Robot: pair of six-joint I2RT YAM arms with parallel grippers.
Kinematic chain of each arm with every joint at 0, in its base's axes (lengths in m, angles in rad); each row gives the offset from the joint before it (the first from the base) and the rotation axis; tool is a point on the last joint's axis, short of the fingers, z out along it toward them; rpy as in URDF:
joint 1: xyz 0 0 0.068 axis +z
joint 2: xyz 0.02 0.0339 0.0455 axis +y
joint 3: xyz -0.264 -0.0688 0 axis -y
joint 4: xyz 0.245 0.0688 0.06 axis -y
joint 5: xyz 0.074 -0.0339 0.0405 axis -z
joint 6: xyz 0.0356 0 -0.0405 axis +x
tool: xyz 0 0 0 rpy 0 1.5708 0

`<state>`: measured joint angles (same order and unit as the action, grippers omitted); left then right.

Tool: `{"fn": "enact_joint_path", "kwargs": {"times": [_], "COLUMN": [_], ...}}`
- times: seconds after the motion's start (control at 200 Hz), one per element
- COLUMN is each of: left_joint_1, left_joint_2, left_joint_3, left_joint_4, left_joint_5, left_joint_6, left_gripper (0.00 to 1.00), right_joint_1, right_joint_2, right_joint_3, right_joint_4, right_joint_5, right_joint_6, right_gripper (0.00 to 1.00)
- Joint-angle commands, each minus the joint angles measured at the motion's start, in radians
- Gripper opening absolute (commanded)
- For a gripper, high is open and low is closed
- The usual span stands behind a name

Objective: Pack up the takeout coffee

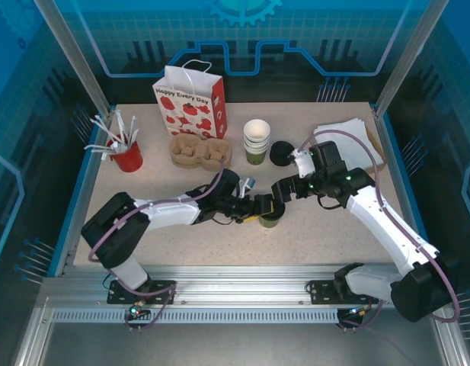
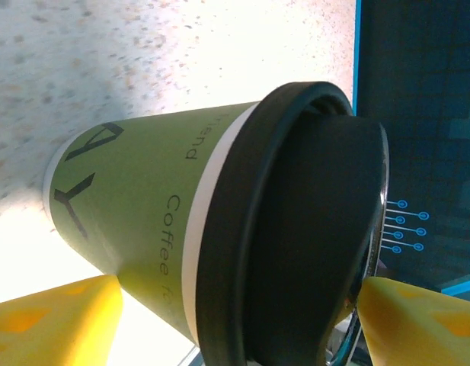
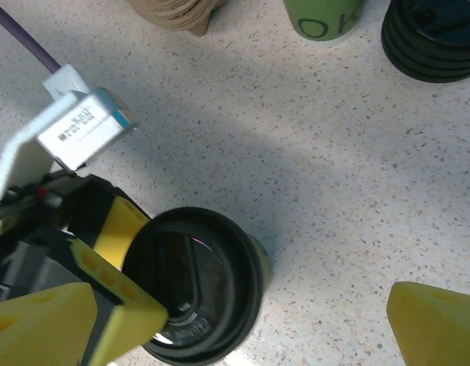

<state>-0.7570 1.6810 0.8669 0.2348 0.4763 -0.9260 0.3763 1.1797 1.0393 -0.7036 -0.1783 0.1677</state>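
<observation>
Left claw (image 2: 238, 320): yellow fingers stand either side of the takeout coffee (image 2: 166, 229) and are opening away from it, one near the green paper wall, the other at the black lid (image 3: 193, 282). I read this as letting go of the cup.

Right claw (image 3: 238, 324): jaws wide, holding nothing, hanging above the lid.

Cup position: upright on the table (image 3: 334, 152), front centre, between the two claws. It stands well apart from the pulp cup carrier (image 1: 198, 151) and the red-and-white paper bag (image 1: 193, 99) at the back.

Step in hand (judgement): release the cup on the table.

- For any later grip, squeeze on the paper body under the lid's rim, not on the lid, which could pop off.
- Light pressure only, since a paper wall buckles.
- For any later lift, go straight up and hold the cup vertical.
- The right claw should clear upward before any such lift, as it sits in the cup's path.

Pose: left arm lies low and stretched across the table, forearm near level, wrist side-on to the cup. Right arm is bent at the elbow, reaching inward, wrist tipped down over the cup.
</observation>
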Motion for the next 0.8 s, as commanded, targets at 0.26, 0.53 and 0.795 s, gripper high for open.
{"fn": "enact_joint_path", "kwargs": {"times": [0.26, 0.53, 0.795], "left_joint_1": [-0.041, 0.021, 0.308], "left_joint_2": [0.113, -0.068, -0.338], "left_joint_3": [0.178, 0.136, 0.108], "left_joint_4": [-0.009, -0.202, -0.453], "left_joint_5": [0.018, -0.027, -0.233], "left_joint_6": [0.006, 0.151, 0.415], "left_gripper": [0.88, 0.92, 0.9], "right_joint_1": [-0.03, -0.052, 0.051], "right_joint_2": [-0.032, -0.107, -0.052], "right_joint_3": [0.046, 0.11, 0.219], "right_joint_4": [-0.043, -0.012, 0.126], "right_joint_5": [0.015, 0.118, 0.133], "right_joint_6": [0.004, 0.095, 0.101], "right_gripper": [0.99, 0.99, 0.98]}}
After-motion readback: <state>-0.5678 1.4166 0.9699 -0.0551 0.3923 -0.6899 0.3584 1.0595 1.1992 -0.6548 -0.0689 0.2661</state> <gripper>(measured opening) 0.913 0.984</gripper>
